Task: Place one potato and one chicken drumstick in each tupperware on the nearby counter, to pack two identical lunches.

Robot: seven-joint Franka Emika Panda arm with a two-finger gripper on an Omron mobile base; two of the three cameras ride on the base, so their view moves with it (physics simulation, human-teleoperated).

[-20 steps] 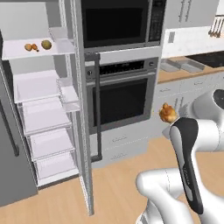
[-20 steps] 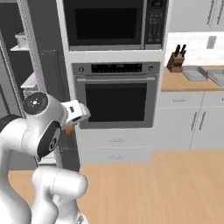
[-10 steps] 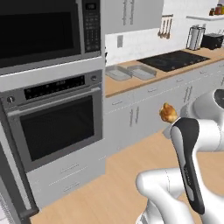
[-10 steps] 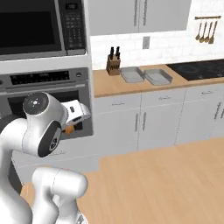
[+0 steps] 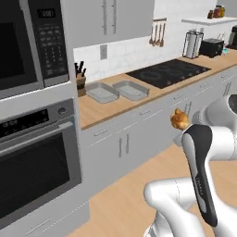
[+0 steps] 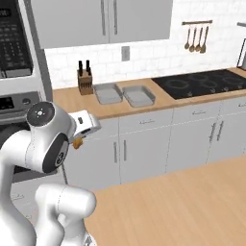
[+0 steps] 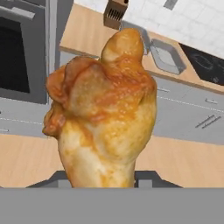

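The gripper (image 7: 103, 186) is clamped on a drumstick (image 7: 103, 109), well short of the tupperware (image 5: 116, 90); jolts while driving could shake it loose.

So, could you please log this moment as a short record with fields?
held item: chicken drumstick, in the gripper
grip: shut on the drumstick
tupperware: two grey trays, side by side on the counter, both look empty
beside trays: knife block
cooktop: black, beyond the trays
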